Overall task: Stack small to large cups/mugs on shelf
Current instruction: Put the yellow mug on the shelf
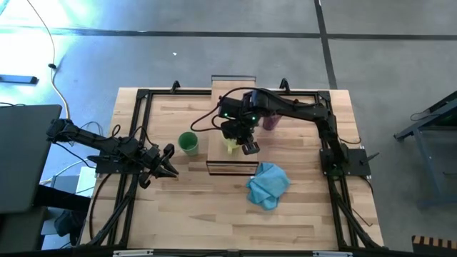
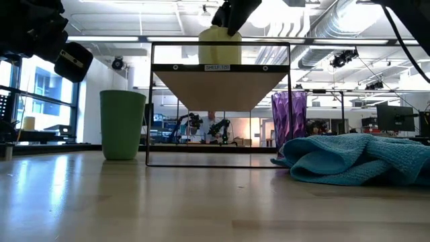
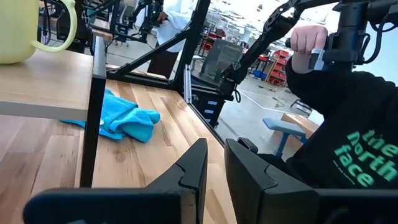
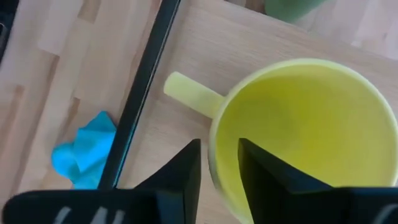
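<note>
Right claw [image 4: 217, 171] straddles the rim of the short yellow handled mug [image 4: 298, 130], fingers slightly parted, their hold unclear. That mug stands mid-board on the raised light-wood shelf [image 1: 232, 158]. Best lift straight up, clear of the rim.

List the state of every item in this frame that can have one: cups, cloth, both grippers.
yellow mug: upright on the shelf, handle sideways, looks empty.
green cup: upright on the table, left of the shelf.
purple tumbler: upright on the table, right of the shelf.
blue cloth: crumpled on the table.
right gripper: fingers astride the mug's rim, slightly apart.
left gripper: off the work, holding nothing, narrow gap.
</note>
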Action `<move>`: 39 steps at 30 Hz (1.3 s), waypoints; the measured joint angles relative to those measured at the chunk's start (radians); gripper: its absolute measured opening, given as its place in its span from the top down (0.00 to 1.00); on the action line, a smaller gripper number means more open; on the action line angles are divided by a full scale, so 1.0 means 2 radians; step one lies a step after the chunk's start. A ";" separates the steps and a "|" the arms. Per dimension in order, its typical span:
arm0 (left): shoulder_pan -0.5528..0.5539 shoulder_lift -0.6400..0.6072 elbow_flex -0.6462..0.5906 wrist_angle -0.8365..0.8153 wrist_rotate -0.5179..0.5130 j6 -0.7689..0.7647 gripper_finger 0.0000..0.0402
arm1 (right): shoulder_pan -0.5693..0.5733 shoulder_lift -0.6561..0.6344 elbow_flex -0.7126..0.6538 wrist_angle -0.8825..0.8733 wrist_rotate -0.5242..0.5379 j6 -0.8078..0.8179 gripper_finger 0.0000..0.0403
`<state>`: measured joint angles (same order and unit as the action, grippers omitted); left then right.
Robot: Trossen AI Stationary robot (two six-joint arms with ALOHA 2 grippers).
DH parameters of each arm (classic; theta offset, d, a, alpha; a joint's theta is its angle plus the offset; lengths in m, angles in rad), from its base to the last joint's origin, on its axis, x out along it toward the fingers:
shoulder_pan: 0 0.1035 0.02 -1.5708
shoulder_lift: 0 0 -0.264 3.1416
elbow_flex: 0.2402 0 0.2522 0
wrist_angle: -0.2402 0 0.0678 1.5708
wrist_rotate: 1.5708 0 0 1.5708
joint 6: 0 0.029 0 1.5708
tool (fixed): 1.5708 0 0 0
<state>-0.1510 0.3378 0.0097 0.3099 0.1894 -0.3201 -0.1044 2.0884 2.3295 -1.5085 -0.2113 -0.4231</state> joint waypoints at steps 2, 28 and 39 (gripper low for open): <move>0.000 0.000 0.000 0.000 0.000 0.000 0.88 | 0.000 0.000 0.000 0.000 -0.010 0.002 0.74; 0.000 0.000 0.000 0.000 0.000 0.000 0.88 | -0.018 0.000 0.001 0.034 -0.048 0.099 0.66; 0.000 0.000 0.000 0.000 0.000 0.000 0.88 | -0.019 -0.001 0.001 0.069 -0.054 0.191 0.66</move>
<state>-0.1513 0.3378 0.0097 0.3103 0.1894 -0.3199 -0.1417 2.0872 2.3306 -1.3701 -0.3190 -0.0402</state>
